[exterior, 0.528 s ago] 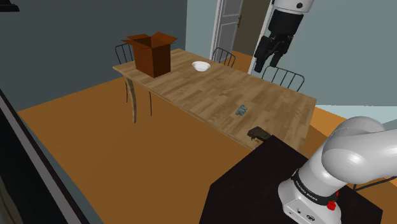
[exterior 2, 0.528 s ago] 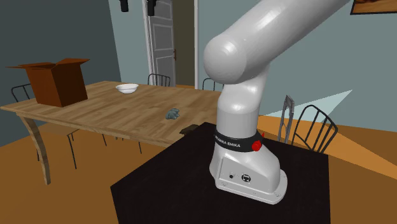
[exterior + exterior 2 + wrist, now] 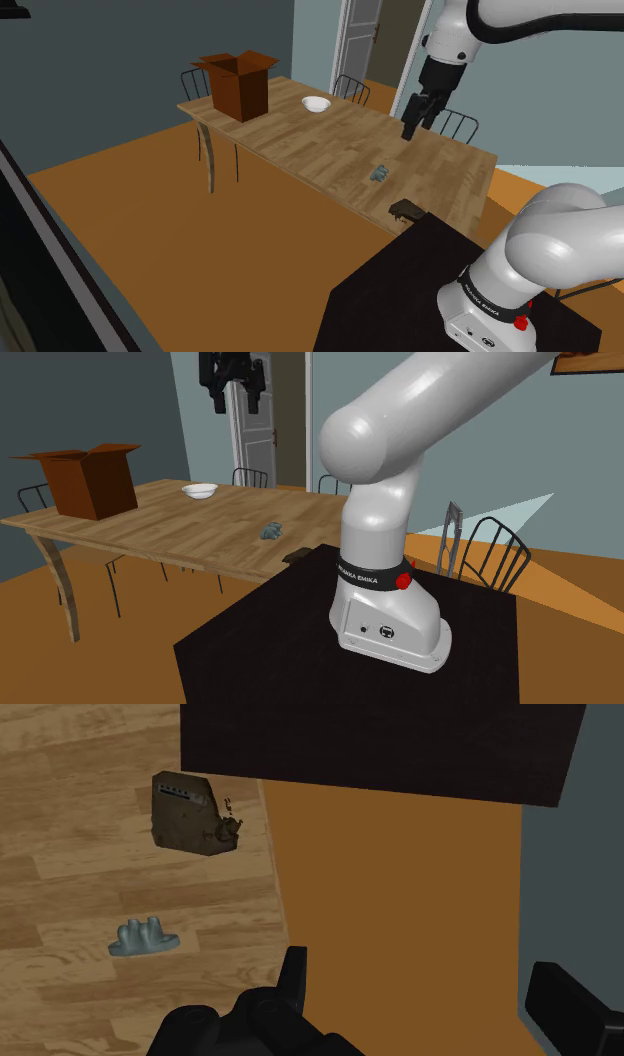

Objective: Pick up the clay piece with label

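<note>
As end effector (image 3: 411, 128) drops toward desk (image 3: 300, 140), released and empty, brown clay piece (image 3: 188, 812), seemingly labelled, comes nearer.

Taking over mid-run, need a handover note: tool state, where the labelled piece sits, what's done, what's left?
Tool: open, empty, hanging well above the table.
Labelled piece: dark brown, lying at the table edge next to the stand, untouched.
A small grey-blue piece lies close by, apart from it; probably not the target.
Done: nothing grasped.
Left: move over the brown piece, descend, close, lift.
</note>
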